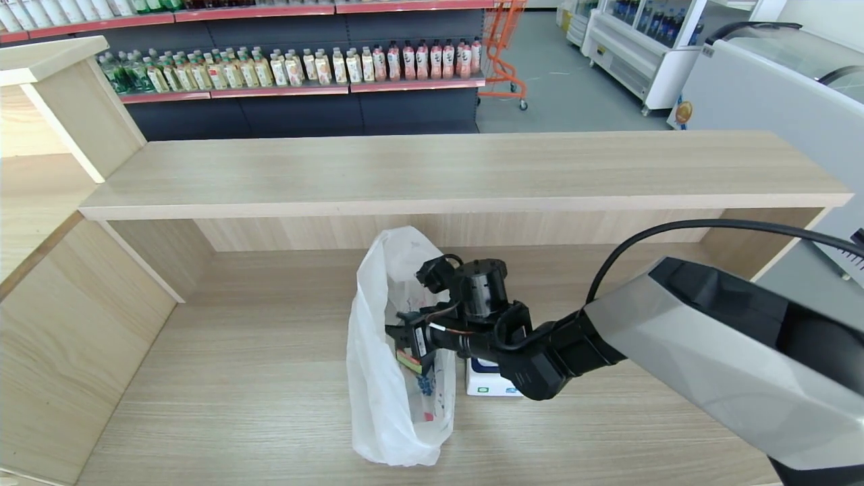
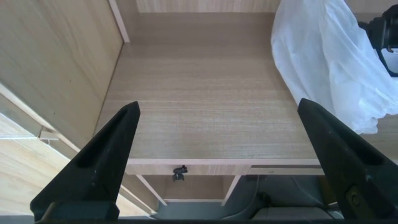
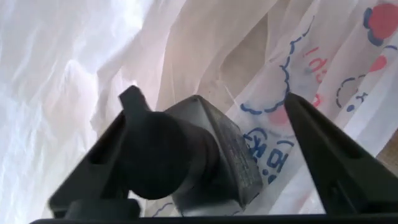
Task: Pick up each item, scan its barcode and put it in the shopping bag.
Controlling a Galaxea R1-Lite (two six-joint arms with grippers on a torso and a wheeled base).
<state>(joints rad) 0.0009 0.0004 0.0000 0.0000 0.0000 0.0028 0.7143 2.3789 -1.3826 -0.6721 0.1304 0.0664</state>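
Light wood-grain bench [image 1: 236, 405] with a raised upper ledge [image 1: 459, 169] along its far edge and a wooden side panel [image 1: 67, 337] on the left. Beyond the ledge: grey floor [image 1: 567, 81], store shelving [image 1: 304, 115] stocked with rows of bottles [image 1: 297, 67], an orange trolley [image 1: 506, 47], and white display freezers [image 1: 641, 54] at the right.

A shop: shelves [image 1: 270, 92] lined with bottled drinks [image 1: 304, 67], an orange trolley [image 1: 503, 34], glass-topped freezers [image 1: 634, 64] (across the aisle), and a wooden checkout surface [image 1: 256, 378] carrying a white shopping bag [image 1: 378, 385].
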